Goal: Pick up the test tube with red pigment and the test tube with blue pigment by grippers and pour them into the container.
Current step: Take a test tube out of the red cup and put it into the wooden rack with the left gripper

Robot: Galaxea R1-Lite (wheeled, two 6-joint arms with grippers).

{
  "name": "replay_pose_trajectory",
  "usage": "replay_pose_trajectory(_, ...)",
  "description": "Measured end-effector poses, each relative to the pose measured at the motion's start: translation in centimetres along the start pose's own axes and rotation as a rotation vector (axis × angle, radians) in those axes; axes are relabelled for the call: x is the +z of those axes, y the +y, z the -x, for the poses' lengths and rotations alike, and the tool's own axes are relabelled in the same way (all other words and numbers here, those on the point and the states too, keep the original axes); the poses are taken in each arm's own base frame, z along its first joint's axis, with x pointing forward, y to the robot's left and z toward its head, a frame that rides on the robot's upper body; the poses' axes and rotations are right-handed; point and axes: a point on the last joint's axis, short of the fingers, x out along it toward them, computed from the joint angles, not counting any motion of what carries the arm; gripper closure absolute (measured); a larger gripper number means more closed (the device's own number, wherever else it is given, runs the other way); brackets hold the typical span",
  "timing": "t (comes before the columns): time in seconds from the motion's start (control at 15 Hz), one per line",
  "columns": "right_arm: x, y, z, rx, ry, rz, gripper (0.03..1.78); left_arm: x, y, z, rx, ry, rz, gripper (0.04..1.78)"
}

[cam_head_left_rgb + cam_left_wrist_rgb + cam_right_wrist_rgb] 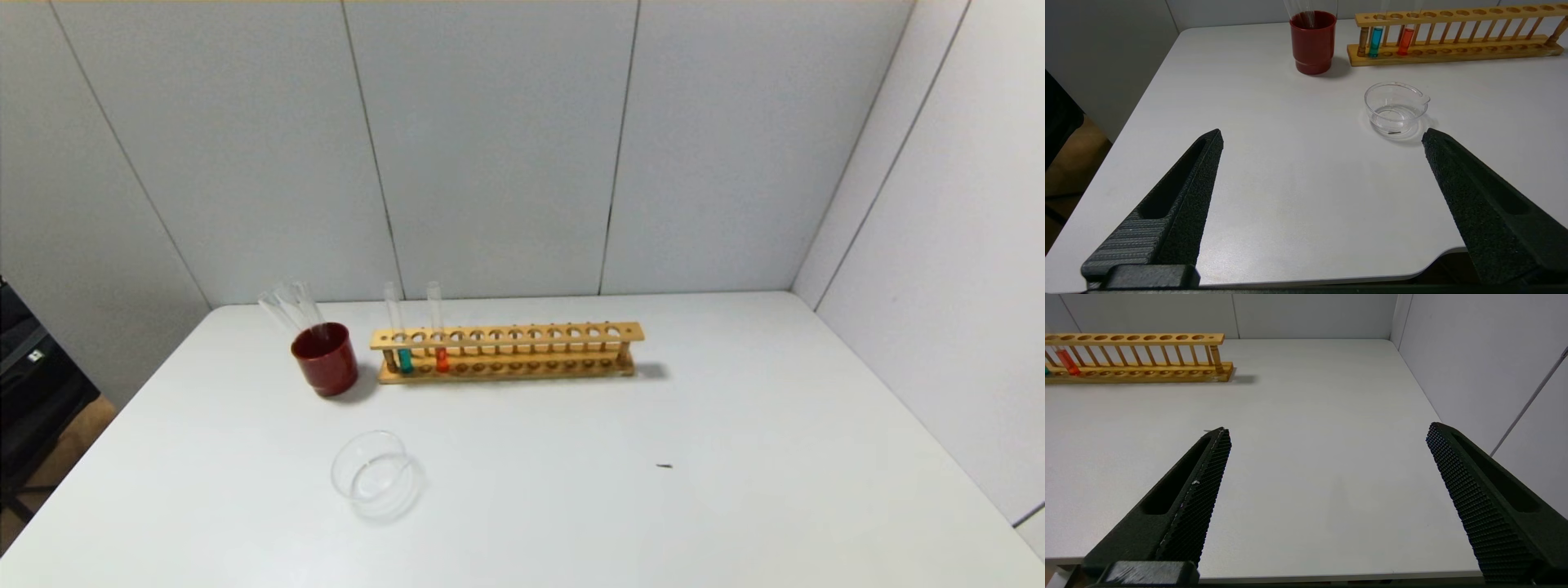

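Both claws hang over the near edge of the bench with fingers spread wide and nothing between them: the left claw faces the container, the right claw faces bare white surface near the corner wall; the test tube with red pigment stands upright in the wooden rack, just beside the test tube with blue pigment, which sits nearer the rack's left end; the container lies in front of the rack, well apart from it; a dark red cup holding clear tubes stands just left of the rack.
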Motion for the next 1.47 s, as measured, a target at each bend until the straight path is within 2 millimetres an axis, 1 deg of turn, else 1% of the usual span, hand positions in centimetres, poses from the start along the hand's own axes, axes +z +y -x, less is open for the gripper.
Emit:
replay_pose_trajectory(0.67,0.0,0.0,0.0,0.0,0.0,0.0,0.06,0.0,0.0,0.0,-0.007,-0.002,-0.02,0.1)
replay_pose_trajectory(0.8,0.0,0.0,0.0,0.0,0.0,0.0,0.06,0.5,-0.1,0.2,-0.027,-0.012,-0.042,0.1)
replay_pose_trajectory(0.87,0.0,0.0,0.0,0.0,0.0,0.0,0.06,1.3,-0.1,0.4,-0.053,-0.029,-0.041,0.1)
replay_pose_trajectory(0.93,0.0,0.0,0.0,0.0,0.0,0.0,0.06,2.6,-0.2,0.7,-0.09,-0.039,-0.033,0.1)
replay_pose_trajectory(1.07,0.0,0.0,0.0,0.0,0.0,0.0,0.06,5.7,-0.4,1.0,-0.162,-0.044,-0.014,0.1)
replay_pose_trajectory(1.2,0.0,0.0,0.0,0.0,0.0,0.0,0.06,9.0,-0.5,0.3,-0.209,-0.023,-0.003,0.1)
replay_pose_trajectory(1.27,0.0,0.0,0.0,0.0,0.0,0.0,0.06,10.6,-0.5,-0.5,-0.224,-0.008,-0.001,0.1)
replay_pose_trajectory(1.33,0.0,0.0,0.0,0.0,0.0,0.0,0.06,12.3,-0.5,-1.6,-0.237,0.013,0.005,0.1)
replay_pose_trajectory(1.4,0.0,0.0,0.0,0.0,0.0,0.0,0.06,13.6,-0.6,-2.9,-0.245,0.035,0.01,0.1)
replay_pose_trajectory(1.47,0.0,0.0,0.0,0.0,0.0,0.0,0.06,14.8,-0.6,-4.8,-0.252,0.063,0.021,0.1)
